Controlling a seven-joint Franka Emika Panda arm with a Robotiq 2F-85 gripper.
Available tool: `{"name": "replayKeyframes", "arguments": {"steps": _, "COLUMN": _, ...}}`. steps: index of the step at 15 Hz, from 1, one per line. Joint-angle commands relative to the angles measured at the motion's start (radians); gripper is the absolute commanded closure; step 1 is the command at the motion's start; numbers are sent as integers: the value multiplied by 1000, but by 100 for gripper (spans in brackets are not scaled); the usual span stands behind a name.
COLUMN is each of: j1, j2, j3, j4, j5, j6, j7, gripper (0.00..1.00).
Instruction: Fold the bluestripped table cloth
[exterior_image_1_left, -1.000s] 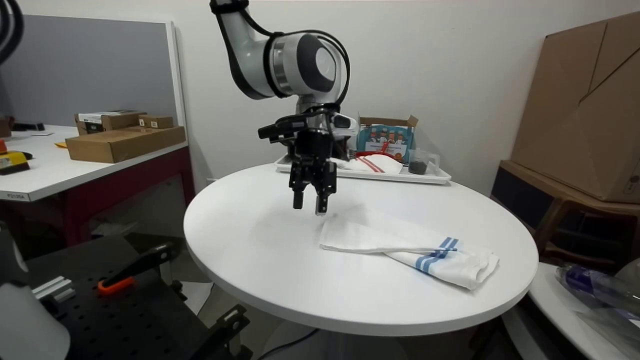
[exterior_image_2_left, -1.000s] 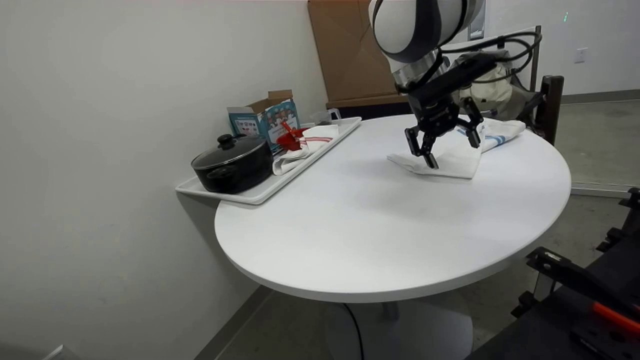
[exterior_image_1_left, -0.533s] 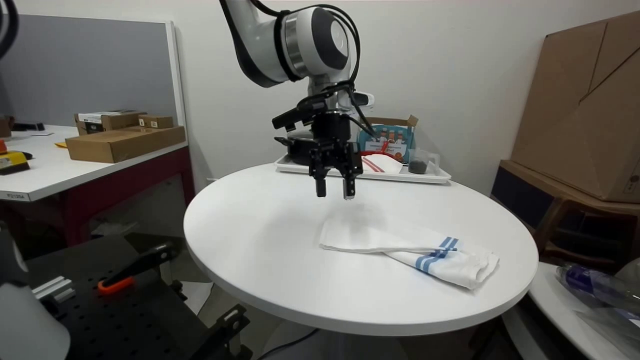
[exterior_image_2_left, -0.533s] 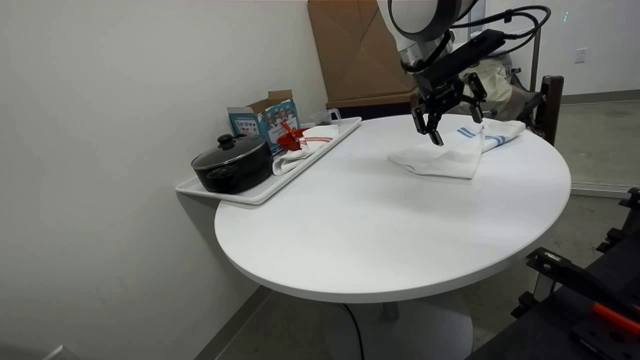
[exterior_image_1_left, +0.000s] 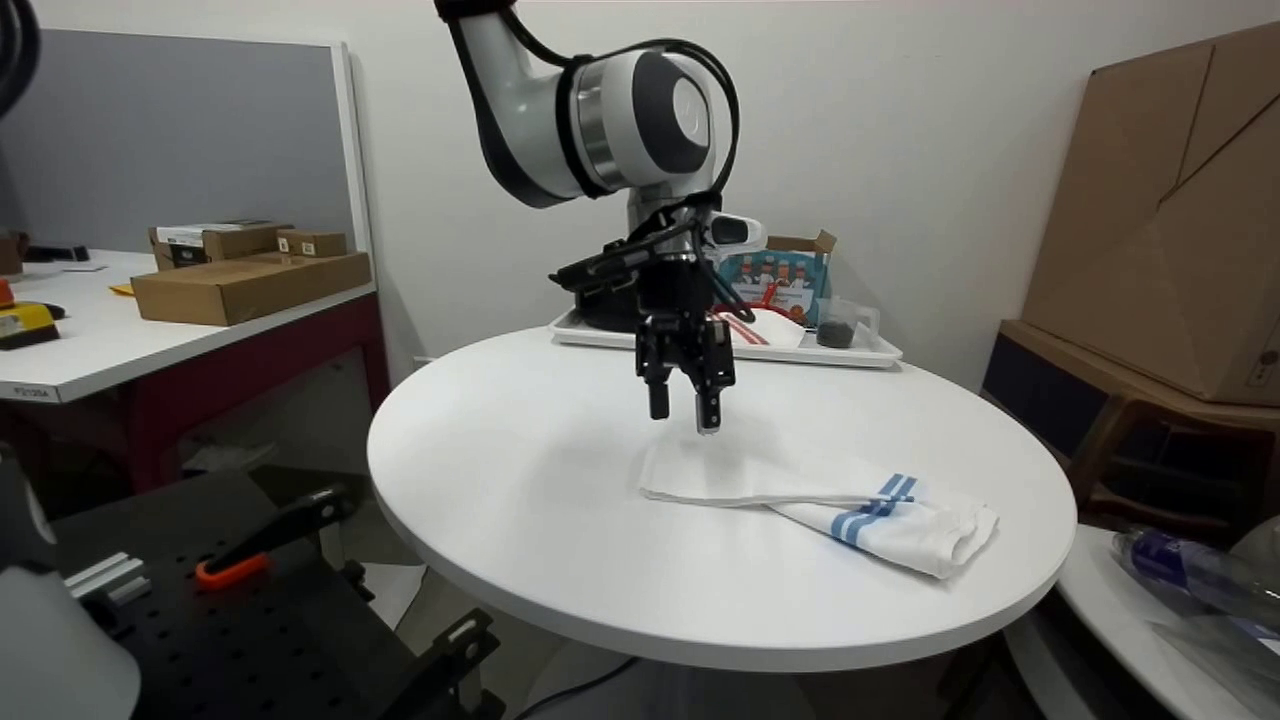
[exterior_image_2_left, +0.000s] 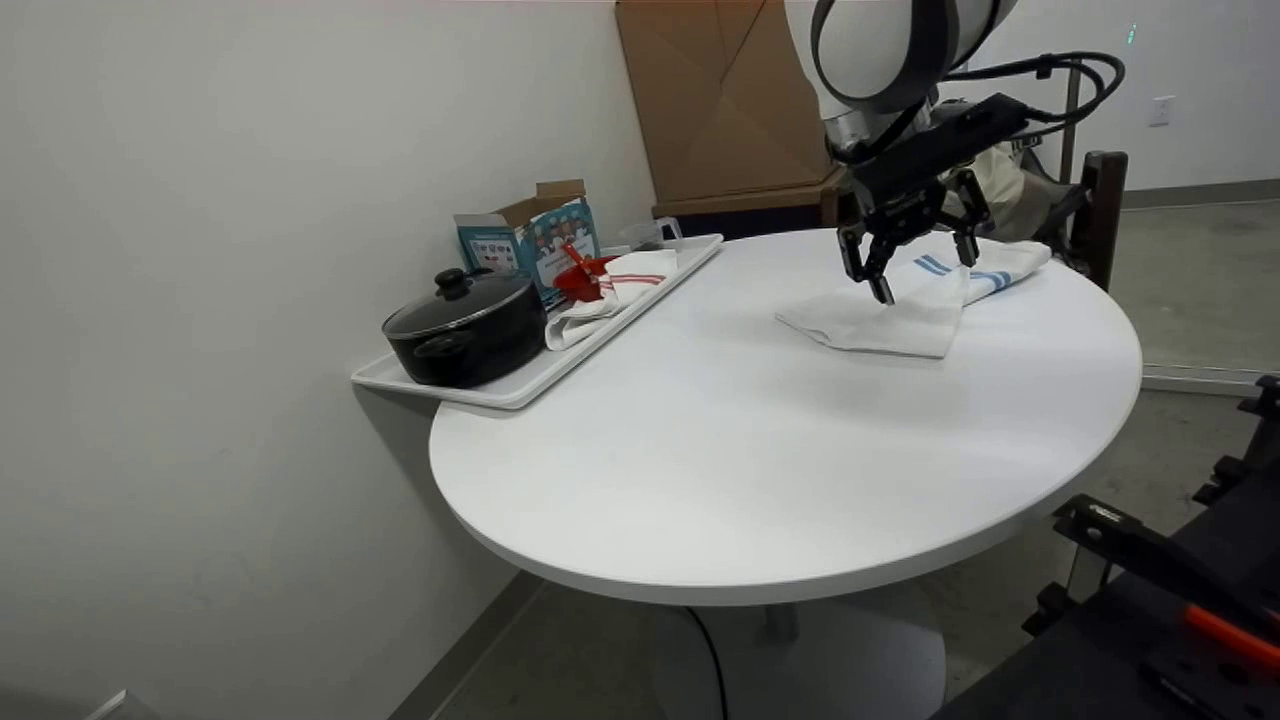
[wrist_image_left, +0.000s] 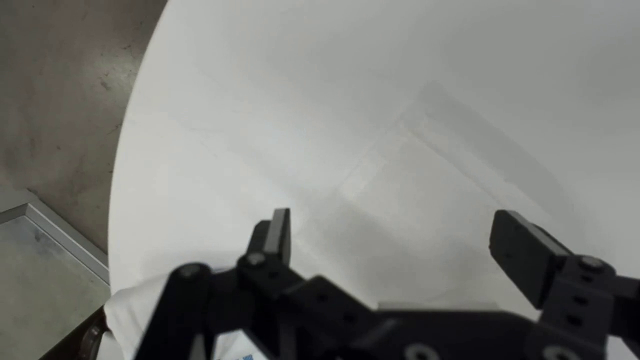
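The blue-striped white cloth (exterior_image_1_left: 800, 487) lies on the round white tabletop (exterior_image_1_left: 520, 540), partly folded over itself, with two blue-striped bands crossing near its far end. It also shows in an exterior view (exterior_image_2_left: 890, 328). In the wrist view, its plain white corner (wrist_image_left: 425, 190) lies under and ahead of the fingers. My gripper (exterior_image_1_left: 684, 422) is open and empty, pointing down above the cloth's plain end. It also shows in an exterior view (exterior_image_2_left: 926, 281) and in the wrist view (wrist_image_left: 392, 215), with its fingers wide apart. The fingertips appear a little above the cloth.
A white tray (exterior_image_2_left: 535, 385) by the wall holds a black lidded pot (exterior_image_2_left: 465, 330), a blue box (exterior_image_2_left: 565, 240), a red utensil, a red-striped cloth (exterior_image_2_left: 640, 270) and a clear cup (exterior_image_1_left: 845, 322). Large cardboard boxes (exterior_image_1_left: 1170, 220) stand beyond the table edge.
In an exterior view my gripper has moved right over the cloth. It first rose, then came down partway. It has stayed open. The cloth has not visibly moved.
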Motion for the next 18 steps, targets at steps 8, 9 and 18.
{"name": "replayKeyframes", "arguments": {"steps": 8, "j1": 10, "j2": 89, "j3": -25, "j4": -51, "j5": 50, "j6": 179, "j7": 41, "gripper": 0}}
{"name": "replayKeyframes", "arguments": {"steps": 9, "j1": 12, "j2": 95, "j3": -28, "j4": -51, "j5": 60, "j6": 190, "j7": 38, "gripper": 0}}
{"name": "replayKeyframes", "arguments": {"steps": 18, "j1": 25, "j2": 118, "j3": -45, "j4": -62, "j5": 129, "j6": 248, "j7": 25, "gripper": 81}}
